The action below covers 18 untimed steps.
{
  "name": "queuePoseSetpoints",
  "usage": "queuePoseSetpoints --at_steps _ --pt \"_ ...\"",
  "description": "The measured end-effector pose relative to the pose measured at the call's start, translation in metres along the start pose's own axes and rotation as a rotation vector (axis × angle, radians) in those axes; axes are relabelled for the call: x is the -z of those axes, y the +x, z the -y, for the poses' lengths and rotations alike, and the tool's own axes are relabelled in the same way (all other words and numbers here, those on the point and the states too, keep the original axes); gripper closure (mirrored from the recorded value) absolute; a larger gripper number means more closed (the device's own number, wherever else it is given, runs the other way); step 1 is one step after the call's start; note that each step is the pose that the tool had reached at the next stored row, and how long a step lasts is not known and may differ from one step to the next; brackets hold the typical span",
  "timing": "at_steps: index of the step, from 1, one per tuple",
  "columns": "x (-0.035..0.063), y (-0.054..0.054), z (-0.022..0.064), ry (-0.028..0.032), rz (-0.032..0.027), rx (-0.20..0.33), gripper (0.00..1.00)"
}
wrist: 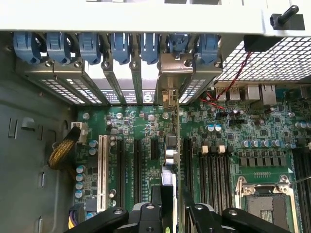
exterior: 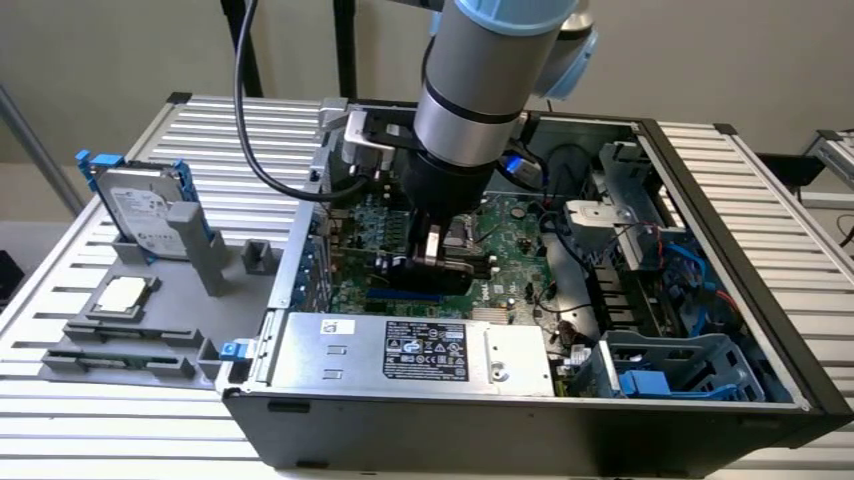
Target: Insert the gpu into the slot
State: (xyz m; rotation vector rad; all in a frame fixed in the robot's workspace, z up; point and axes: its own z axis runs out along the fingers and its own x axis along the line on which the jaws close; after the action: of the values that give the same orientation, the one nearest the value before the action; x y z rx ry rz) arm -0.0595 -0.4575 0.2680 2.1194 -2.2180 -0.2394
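My gripper [exterior: 434, 258] reaches down into the open computer case [exterior: 747, 300] and is shut on the gpu [exterior: 430, 272], a small black card held upright on its edge over the green motherboard [exterior: 514, 235]. The bright-blue slot [exterior: 404, 296] lies just under the card's lower edge; I cannot tell whether they touch. In the wrist view the gpu [wrist: 178, 145] shows edge-on as a thin green line running from between my black fingers [wrist: 146, 216] to its metal bracket [wrist: 170, 73] at the case's rear openings. My gripper [wrist: 172, 213] clamps it from both sides, and the card hides the slot.
A silver labelled power-supply box [exterior: 414, 350] sits at the case's near side. Black memory slots [wrist: 216, 170] and the silver processor socket [wrist: 265, 204] flank the card. A white connector [wrist: 102, 165] lies on the other side. A hard drive [exterior: 140, 210] stands outside the case.
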Motion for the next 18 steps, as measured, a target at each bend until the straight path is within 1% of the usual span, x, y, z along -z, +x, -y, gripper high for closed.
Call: queuePoseSetpoints --at_steps 10,14,18 --pt "-0.0027 -0.0004 0.0003 -0.0031 0.0 0.0 0.74" --pt "-0.0031 -0.0013 0.0001 -0.0034 -0.0003 0.001 0.74" --pt "-0.0039 -0.0019 -0.0003 -0.0037 -0.0026 0.006 0.74"
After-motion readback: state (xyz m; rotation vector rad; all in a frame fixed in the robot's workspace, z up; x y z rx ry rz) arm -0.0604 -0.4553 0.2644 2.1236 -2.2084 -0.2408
